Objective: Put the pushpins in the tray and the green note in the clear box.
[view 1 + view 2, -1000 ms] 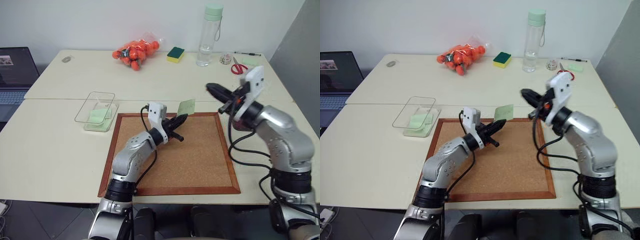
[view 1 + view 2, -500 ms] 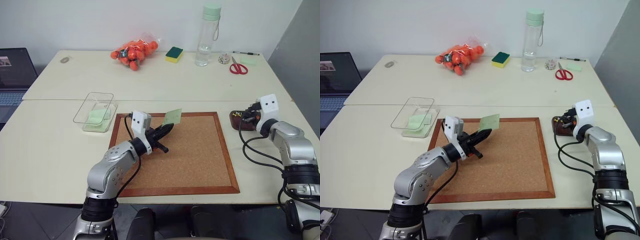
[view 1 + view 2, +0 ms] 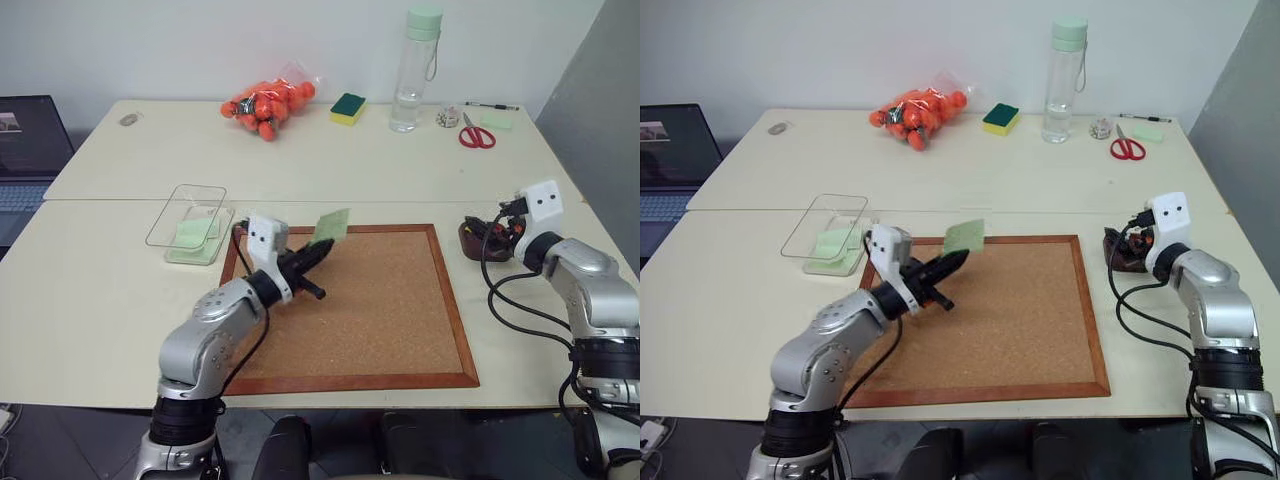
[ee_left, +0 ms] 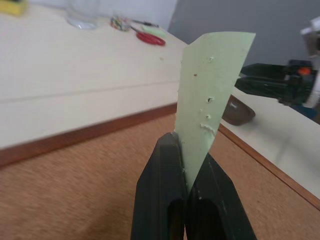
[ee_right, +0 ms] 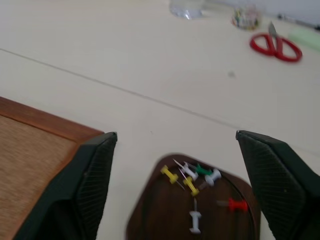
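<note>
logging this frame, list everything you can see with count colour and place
green note: 1, pale green, pinched in the left gripper above the cork board
pushpins: several; yellow, white, green, red; in the tray
tray: 1, dark brown, right of the board
clear box: 1, transparent, left of the board, green paper inside
cork board: 1, wood-framed, centre
bag of orange balls: 1, far side
sponge: 1, green-yellow
bottle: 1, clear
scissors: 1, red
laptop: 1, far left
left gripper: shut
right gripper: open over the tray

Several pushpins [image 5: 197, 190] in one tray [image 5: 150, 225]; one green note [image 4: 212, 95], one clear box [image 3: 190, 205], one cork board [image 3: 370, 310].
</note>
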Controlling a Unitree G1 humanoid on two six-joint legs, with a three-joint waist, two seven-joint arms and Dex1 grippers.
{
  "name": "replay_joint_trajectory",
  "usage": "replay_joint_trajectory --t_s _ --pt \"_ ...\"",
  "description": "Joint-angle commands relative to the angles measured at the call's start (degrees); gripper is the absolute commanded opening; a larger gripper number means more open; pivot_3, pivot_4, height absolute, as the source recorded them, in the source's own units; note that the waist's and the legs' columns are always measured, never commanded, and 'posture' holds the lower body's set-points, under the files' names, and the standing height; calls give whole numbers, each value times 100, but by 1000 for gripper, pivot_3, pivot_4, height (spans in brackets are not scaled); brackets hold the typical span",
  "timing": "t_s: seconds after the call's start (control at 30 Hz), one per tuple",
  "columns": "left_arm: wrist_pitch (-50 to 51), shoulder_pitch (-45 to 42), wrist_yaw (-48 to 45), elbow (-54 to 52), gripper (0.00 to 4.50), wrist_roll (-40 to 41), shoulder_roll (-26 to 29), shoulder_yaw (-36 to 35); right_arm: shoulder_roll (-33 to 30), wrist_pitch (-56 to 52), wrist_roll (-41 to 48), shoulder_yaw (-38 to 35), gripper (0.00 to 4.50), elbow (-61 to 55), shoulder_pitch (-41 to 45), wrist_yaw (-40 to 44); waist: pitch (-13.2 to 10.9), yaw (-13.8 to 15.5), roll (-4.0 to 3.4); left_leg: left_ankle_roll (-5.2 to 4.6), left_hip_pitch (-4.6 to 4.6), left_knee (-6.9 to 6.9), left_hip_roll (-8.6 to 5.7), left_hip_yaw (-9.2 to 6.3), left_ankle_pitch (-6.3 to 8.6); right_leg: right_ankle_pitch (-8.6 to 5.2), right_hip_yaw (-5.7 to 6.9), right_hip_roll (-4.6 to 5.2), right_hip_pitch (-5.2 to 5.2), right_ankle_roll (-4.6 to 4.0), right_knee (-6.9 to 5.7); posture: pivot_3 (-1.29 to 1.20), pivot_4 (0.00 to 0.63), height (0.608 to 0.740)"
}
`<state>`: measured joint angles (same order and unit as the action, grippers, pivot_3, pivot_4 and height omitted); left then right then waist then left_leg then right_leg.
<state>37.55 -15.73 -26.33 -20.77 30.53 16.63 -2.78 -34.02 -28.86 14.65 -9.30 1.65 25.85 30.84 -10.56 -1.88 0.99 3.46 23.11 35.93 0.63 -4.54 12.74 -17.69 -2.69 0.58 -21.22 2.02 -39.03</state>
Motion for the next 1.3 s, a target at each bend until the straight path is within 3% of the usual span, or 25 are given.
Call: replay_joint_trajectory --t_s 0.03,0.3,0.43,0.73,0.77,1.07,1.3 --pt "552 -97 380 -708 0 237 625 -881 -105 -485 960 305 4449 -1640 -76 949 -2 -15 0 0 0 0 2 -1 0 0 0 -1 0 0 0 0 150 740" --pt "1606 -308 579 -64 0 357 2239 -2360 193 -1529 1953 1294 4449 -2238 1139 1761 -22 -47 8 0 -7 3 13 -11 -1 -13 7 -16 0 23 -4 0 150 740" --pt "1330 -252 387 904 0 -180 3004 -2328 566 -1436 1842 1766 4449 -1824 1691 1956 -22 -29 10 0 -7 -1 12 -12 0 -13 8 -14 -3 19 0 0 150 740" --pt "648 -911 -79 2562 0 -953 3360 -1391 997 -854 1439 2103 4449 -1197 2084 2162 -24 19 13 0 35 -4 6 -15 0 2 22 31 -38 -5 0 0 150 740" --pt "622 -972 -66 2651 395 -983 3345 -1381 1012 -832 1415 2114 4500 -1184 2084 2167 -24 9 13 0 40 -4 6 -14 0 2 22 34 -45 -5 -1 0 150 740" --pt "801 -1400 98 2855 2027 -942 3124 -1526 1062 -878 1343 2052 4500 -1259 2057 2053 -23 1 14 1 88 -1 6 -11 -1 3 23 42 -96 -7 -12 0 150 740" --pt "1615 -1812 686 2674 3377 -324 2513 -2291 1065 -950 1381 2022 4500 -1293 2098 1973 -22 -1 16 1 87 11 4 -11 -1 3 25 42 -94 -6 -30 0 150 740"
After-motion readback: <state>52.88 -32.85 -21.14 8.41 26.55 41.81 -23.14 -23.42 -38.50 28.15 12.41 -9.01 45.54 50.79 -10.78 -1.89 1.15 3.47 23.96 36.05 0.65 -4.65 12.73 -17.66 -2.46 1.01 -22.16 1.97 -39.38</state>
